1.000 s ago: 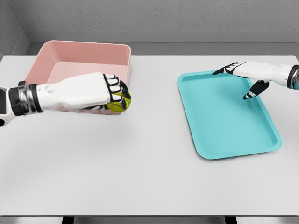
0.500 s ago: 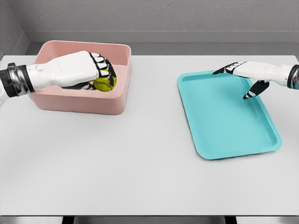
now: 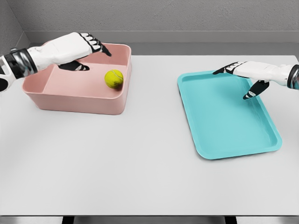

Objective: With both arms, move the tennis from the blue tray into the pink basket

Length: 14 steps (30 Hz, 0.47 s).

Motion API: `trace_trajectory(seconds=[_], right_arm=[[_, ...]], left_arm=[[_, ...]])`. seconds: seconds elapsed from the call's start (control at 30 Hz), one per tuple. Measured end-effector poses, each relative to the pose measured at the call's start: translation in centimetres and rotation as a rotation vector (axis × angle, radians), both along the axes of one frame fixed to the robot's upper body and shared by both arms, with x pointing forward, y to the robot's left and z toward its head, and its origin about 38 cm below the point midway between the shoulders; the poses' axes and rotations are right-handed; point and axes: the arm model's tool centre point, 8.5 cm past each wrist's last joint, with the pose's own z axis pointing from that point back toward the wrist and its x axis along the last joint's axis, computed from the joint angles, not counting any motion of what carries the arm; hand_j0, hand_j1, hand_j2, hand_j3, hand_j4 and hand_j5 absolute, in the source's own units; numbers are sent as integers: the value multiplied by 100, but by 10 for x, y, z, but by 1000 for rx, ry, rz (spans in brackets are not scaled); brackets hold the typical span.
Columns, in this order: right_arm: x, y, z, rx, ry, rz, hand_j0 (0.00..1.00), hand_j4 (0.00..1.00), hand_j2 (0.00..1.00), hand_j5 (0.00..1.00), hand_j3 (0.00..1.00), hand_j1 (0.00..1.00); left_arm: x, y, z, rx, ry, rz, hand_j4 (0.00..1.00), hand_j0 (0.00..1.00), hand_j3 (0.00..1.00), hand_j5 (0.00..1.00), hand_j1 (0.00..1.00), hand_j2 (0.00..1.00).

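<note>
At the far left the left hand (image 3: 77, 44) hovers over the back of the pink basket (image 3: 70, 99), fingers spread and loose, holding nothing. The tennis ball (image 3: 114, 78) lies inside the basket, near its right wall and apart from the hand. Judged from how things lie, the drop into the basket is done, and what remains for this arm is to draw clear of the basket without knocking its rim (the fingertips hang close above the far wall, so a lift before any sideways pull looks the safer order). Between basket and tray runs a stretch of bare counter (image 3: 149, 163), pale grey and smooth, with nothing on it. To the right sits the blue tray (image 3: 224, 149), shallow, with a raised lip and no ball in it. The right hand (image 3: 247, 74) hangs above the tray's upper right corner, fingers extended and relaxed, gripping nothing; it seems only to need pulling back to rest. Behind the counter stands a plain grey wall (image 3: 187, 16) with a darker strip along its foot, and the counter's front edge shows at the bottom.
</note>
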Motion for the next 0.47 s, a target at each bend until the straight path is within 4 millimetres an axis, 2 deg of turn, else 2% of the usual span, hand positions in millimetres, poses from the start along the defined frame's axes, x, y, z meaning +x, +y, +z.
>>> trace_trajectory(seconds=[0.07, 0.2, 0.23, 0.33, 0.37, 0.4, 0.47], right_arm=[[0, 0, 0, 0, 0, 0, 100, 100, 100, 100, 100, 100], [1, 0, 3, 7, -9, -2, 100, 100, 100, 100, 100, 100], [0, -1, 4, 7, -11, -3, 100, 100, 100, 100, 100, 100], [-1, -7, 8, 10, -21, -13, 100, 100, 100, 100, 100, 100], [-2, -11, 12, 10, -28, -21, 100, 100, 100, 100, 100, 100], [-2, -14, 15, 11, -35, -28, 100, 100, 100, 100, 100, 100], [-2, -19, 20, 13, -46, -38, 100, 100, 100, 100, 100, 100]], left_arm=[[-8, -4, -3, -7, 4, -27, 100, 100, 100, 100, 100, 100], [-41, 3, 13, -26, -5, -88, 100, 100, 100, 100, 100, 100], [-51, 9, 10, -36, 14, -94, 100, 100, 100, 100, 100, 100], [-76, 22, 20, -22, 15, -111, 100, 100, 100, 100, 100, 100], [-83, 26, 15, -21, 36, -110, 100, 100, 100, 100, 100, 100], [-90, 30, 8, -9, 57, -108, 100, 100, 100, 100, 100, 100], [-94, 36, 14, 3, 49, -102, 100, 100, 100, 100, 100, 100]])
